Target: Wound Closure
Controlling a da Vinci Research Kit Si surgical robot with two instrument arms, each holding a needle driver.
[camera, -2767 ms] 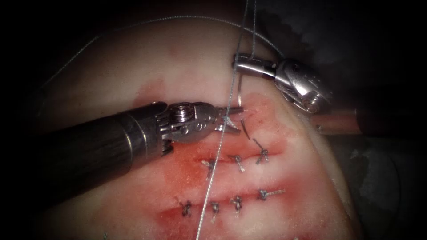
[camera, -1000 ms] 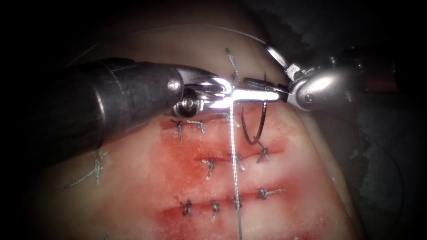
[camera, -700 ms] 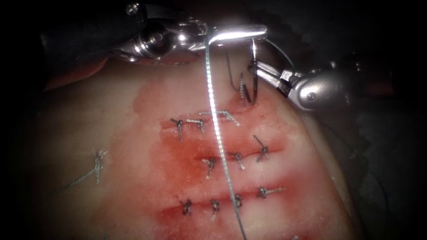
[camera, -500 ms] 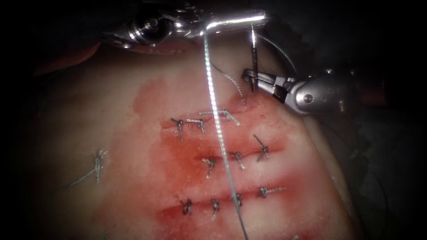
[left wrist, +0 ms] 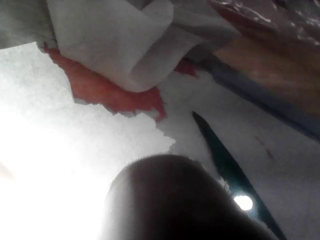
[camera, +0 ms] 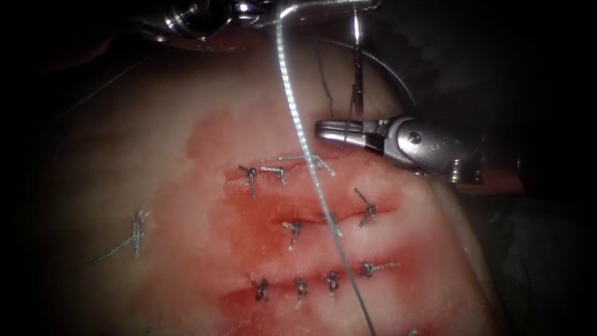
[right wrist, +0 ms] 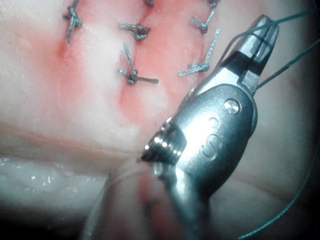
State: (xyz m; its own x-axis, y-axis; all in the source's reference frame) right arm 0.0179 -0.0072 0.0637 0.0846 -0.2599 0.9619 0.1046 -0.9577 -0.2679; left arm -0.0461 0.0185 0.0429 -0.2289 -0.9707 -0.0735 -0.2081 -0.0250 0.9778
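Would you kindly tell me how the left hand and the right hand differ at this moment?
The left hand is high over the upper edge of the tissue; the right hand lies low, close over it. The left hand grips the needle by one end, hanging clear of the tissue; thread passes the right hand's tip, grip unclear. Both are shiny metal.

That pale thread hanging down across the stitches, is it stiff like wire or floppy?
Probably floppy: the thread hangs from the left pincer in a soft curve over the tissue. Likely light too, and its braided look suggests some grip.
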